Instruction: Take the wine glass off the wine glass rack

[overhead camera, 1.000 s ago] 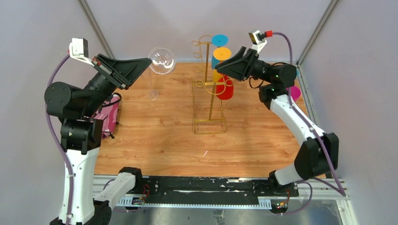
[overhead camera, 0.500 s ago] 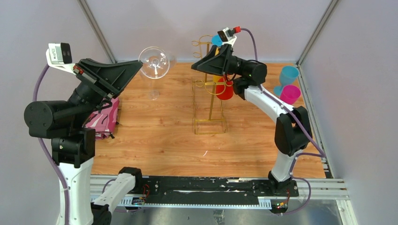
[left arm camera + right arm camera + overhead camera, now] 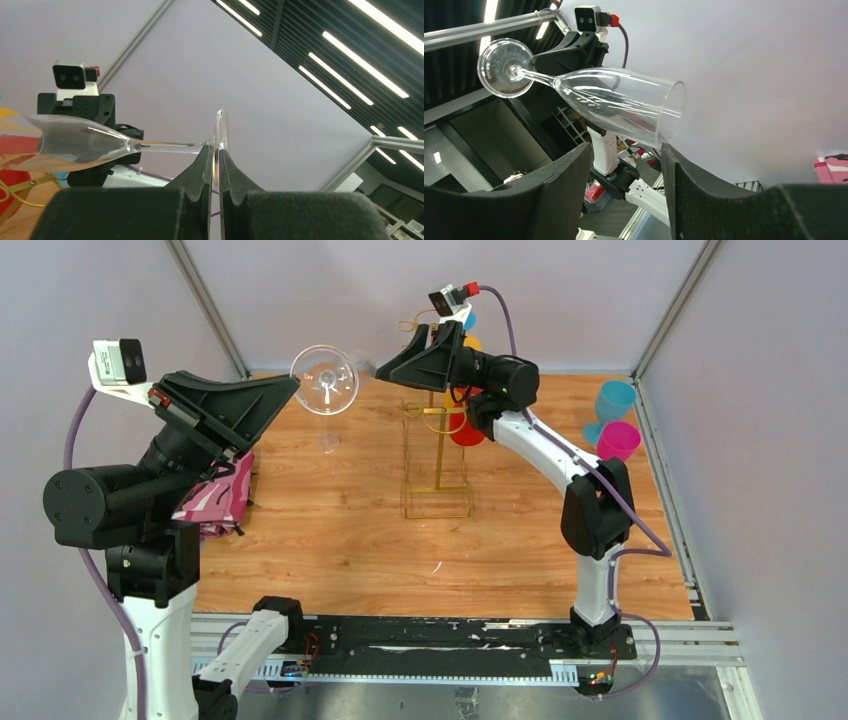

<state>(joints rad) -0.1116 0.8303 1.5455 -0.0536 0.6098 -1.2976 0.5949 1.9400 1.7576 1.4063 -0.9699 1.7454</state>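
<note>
Clear wine glass [image 3: 614, 107] — slender, flute-shaped.

Wine glass [image 3: 325, 380] aloft over far-left of wooden table [image 3: 330, 540], lying sideways: foot at tip of left gripper [image 3: 292, 386], bowl toward right gripper [image 3: 383, 368]. Gold wine glass rack [image 3: 440, 455] mid-table, red cup [image 3: 467, 432] on it. Blue cup [image 3: 614, 398], pink cup [image 3: 618, 440] by right edge.
</note>
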